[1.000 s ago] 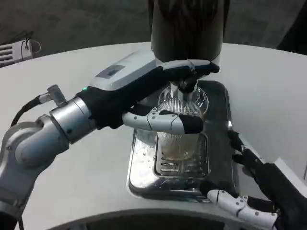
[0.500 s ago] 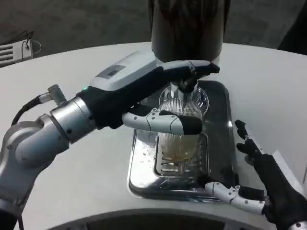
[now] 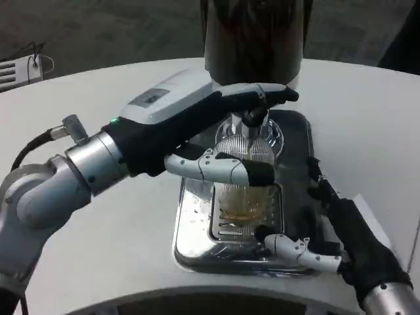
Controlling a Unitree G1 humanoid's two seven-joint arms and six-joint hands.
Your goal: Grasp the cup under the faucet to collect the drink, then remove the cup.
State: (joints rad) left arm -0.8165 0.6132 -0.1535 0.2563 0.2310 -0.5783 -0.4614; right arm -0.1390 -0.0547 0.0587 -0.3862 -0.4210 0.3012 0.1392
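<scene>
A ribbed clear cup [image 3: 247,197] stands on the grate of the steel drip tray [image 3: 194,226], under the faucet [image 3: 253,119] of the dark dispenser [image 3: 254,36]. A little amber drink lies in the cup's bottom. My left hand [image 3: 197,125] reaches in from the left. Its fingers lie stretched over the top of the faucet, and its thumb crosses the front of the cup's upper part. My right hand [image 3: 341,236] is at the tray's right front corner, fingers spread. Its thumb points toward the cup's base, a short way from it.
The white table [image 3: 118,256] runs around the tray on every side. A white flat piece at the right is part of my right hand. A white item with a cable [image 3: 23,69] sits at the far left edge.
My right hand has moved a little to the left, with its thumb closer to the cup. The left hand stays over the faucet.
</scene>
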